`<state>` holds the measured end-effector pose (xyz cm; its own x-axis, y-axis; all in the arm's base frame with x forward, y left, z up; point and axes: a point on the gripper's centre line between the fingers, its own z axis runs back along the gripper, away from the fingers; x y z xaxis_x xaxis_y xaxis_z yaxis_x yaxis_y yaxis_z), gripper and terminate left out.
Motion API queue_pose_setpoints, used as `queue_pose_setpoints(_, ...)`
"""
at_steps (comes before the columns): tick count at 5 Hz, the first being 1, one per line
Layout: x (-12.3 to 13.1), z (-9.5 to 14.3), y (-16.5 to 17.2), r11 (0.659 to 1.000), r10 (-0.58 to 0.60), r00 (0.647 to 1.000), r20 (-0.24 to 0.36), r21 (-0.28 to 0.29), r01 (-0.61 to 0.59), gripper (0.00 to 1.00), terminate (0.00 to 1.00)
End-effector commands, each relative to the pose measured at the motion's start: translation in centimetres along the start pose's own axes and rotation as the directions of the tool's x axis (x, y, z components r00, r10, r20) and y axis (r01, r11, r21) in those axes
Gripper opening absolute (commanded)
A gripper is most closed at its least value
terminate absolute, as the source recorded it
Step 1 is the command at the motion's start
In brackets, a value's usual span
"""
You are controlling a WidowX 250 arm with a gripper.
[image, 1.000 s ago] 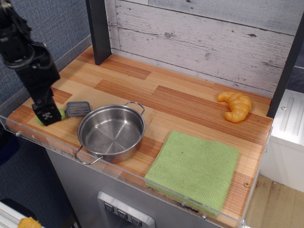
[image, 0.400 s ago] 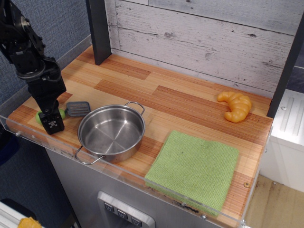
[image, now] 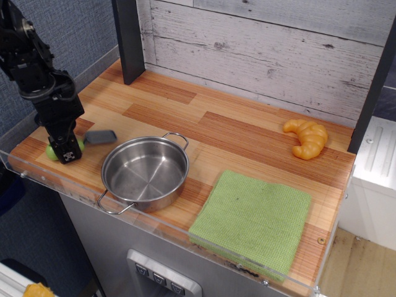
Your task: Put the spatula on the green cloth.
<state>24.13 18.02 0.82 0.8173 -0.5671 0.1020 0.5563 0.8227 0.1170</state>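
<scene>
The spatula (image: 101, 137) lies at the counter's left front, left of the steel pot. Its grey blade points right and looks tilted up, thinner than before. Its lime-green handle shows on both sides of my gripper (image: 66, 151), which is down on the handle and closed around it. The green cloth (image: 252, 221) lies flat at the front right of the counter, far from the gripper, with nothing on it.
An empty steel pot (image: 145, 173) with two handles stands between the spatula and the cloth. A toy croissant (image: 305, 137) lies at the back right. A dark post (image: 129, 38) stands at the back left. A clear plastic lip (image: 154, 230) runs along the front edge.
My gripper dropped over the handle, then closed around it. The blade, flat before, now looks tilted and has shifted a little.
</scene>
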Motion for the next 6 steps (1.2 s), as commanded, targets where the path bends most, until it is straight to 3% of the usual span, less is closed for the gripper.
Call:
queue_pose_setpoints(1,0.0,1.5,0.0,1.000,0.002,0.999,0.033,0.003,-0.002,0.00,0.00)
queue_pose_setpoints(3,1.5,5.2,0.5,0.991,0.134,0.983,0.126,-0.022,-0.133,0.00,0.00)
queue_pose_setpoints(6,8.0,11.4,-1.4,0.981,0.188,0.948,0.256,-0.010,-0.192,0.00,0.00)
